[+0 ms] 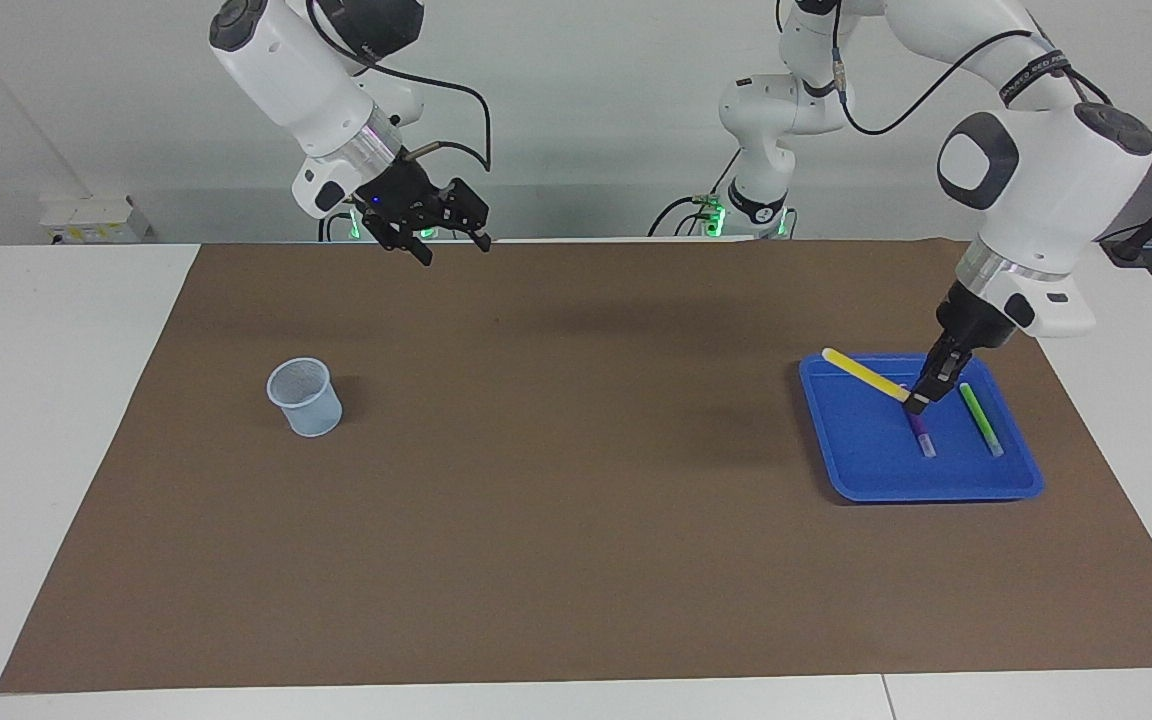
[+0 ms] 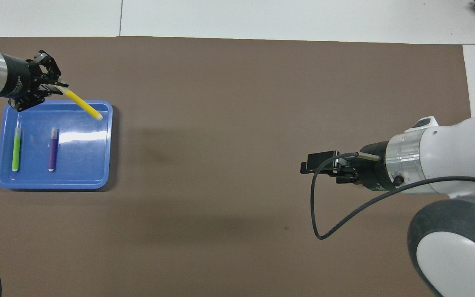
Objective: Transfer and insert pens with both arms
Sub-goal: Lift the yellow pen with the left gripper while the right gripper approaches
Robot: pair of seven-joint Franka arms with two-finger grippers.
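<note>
left tool (image 1: 917, 400) pinches the yellow pen (image 1: 866, 375) by one end, tilted up over the blue tray (image 1: 936, 485) where purple pen (image 1: 920, 432) and green pen (image 1: 981, 420) lie; pickup step, next: handover to waiting right tool (image 1: 441, 240), fingers apart, then cup (image 1: 305, 397).

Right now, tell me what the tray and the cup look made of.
Blue tray: looks like glossy moulded plastic; bright glare streaks its floor and its rim is rounded. Pale blue cup: probably thin translucent plastic; its wall lets light through, though its inside looks finely speckled, so mesh is possible.
</note>
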